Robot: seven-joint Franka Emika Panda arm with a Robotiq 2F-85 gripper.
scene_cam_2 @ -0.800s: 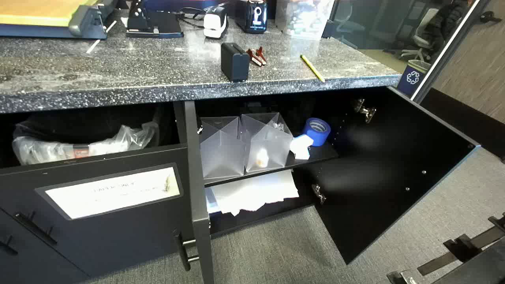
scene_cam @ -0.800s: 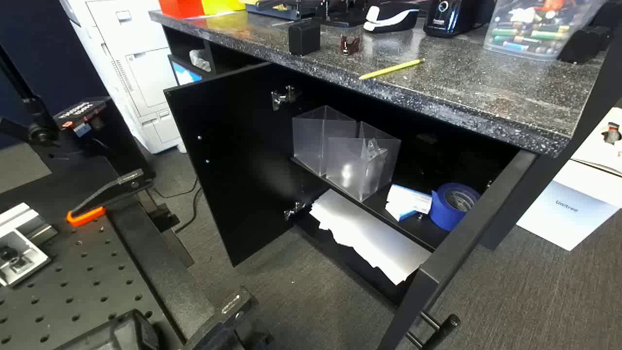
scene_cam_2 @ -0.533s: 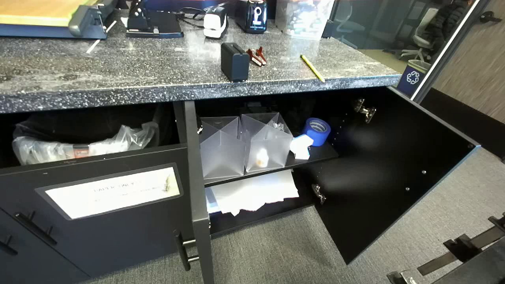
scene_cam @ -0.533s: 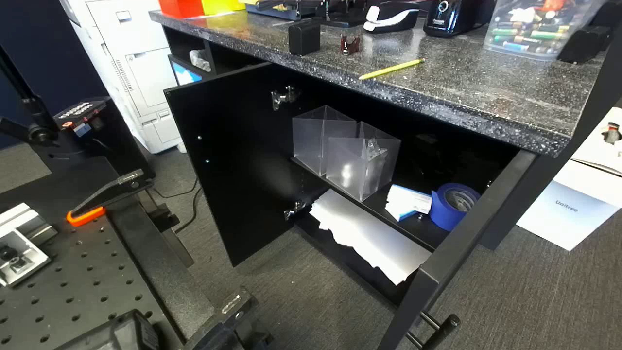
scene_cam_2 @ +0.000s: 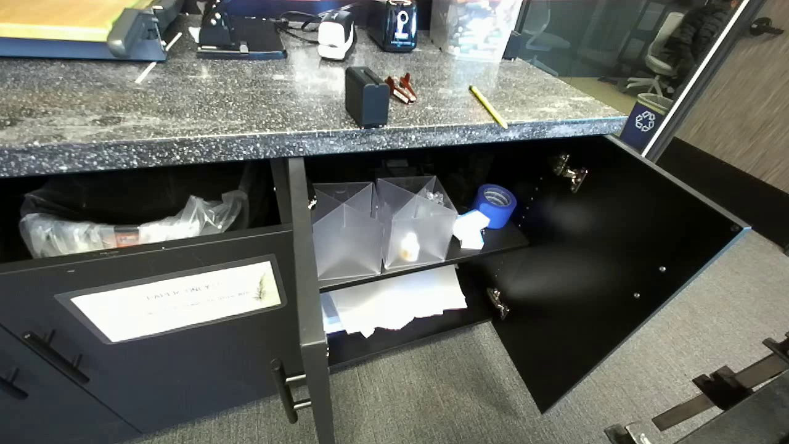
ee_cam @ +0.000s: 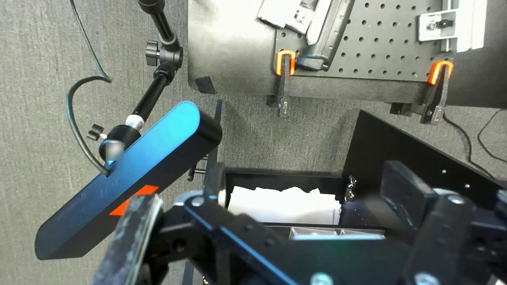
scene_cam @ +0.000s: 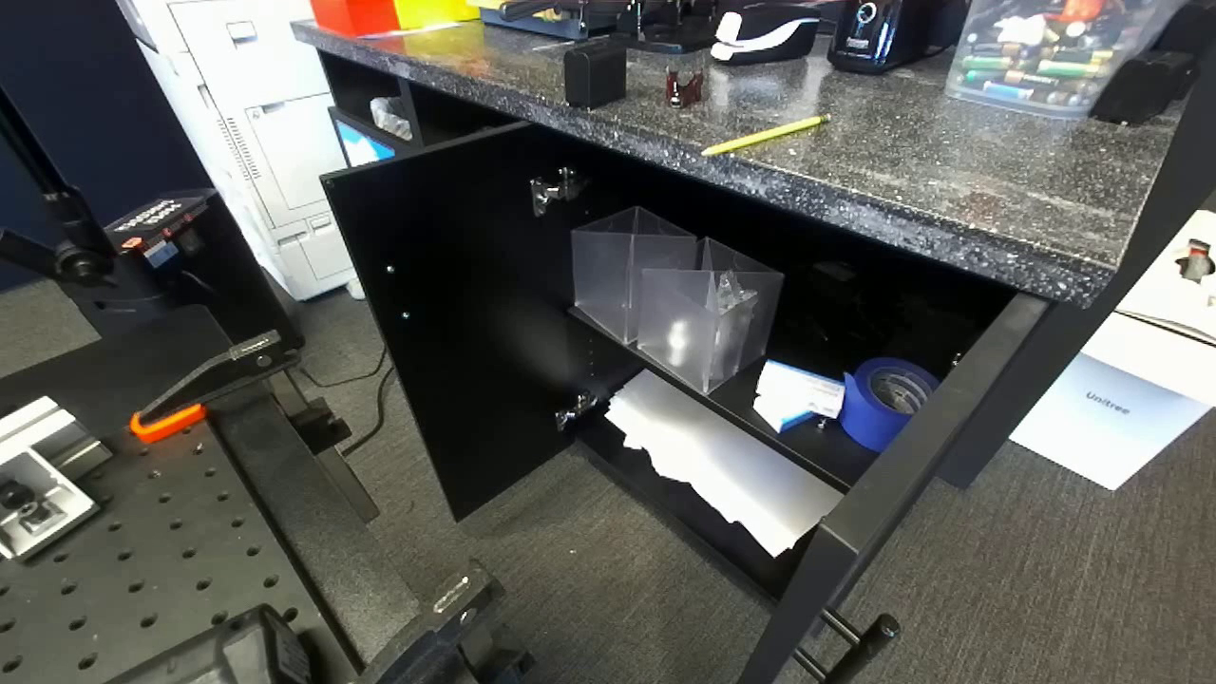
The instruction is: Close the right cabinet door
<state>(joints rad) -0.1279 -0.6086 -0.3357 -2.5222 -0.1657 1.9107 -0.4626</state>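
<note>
In the wrist view, a camera bar [ee_cam: 130,174] lies farthest left of the pincer [ee_cam: 311,184]. Next, also to its left but nearer, is the right cabinet door [scene_cam_2: 607,265], swung out, long axis upright, almost edge-on from there; both exterior views show it on the right. Its handle [scene_cam: 864,649] sits on the face away from the pincer, so closing it likely means reaching left, around the free edge, and pushing on that outer face. The pincer is spread wide, holding nothing. The left door [ee_cam: 376,146], also swung out, lies to its right.
</note>
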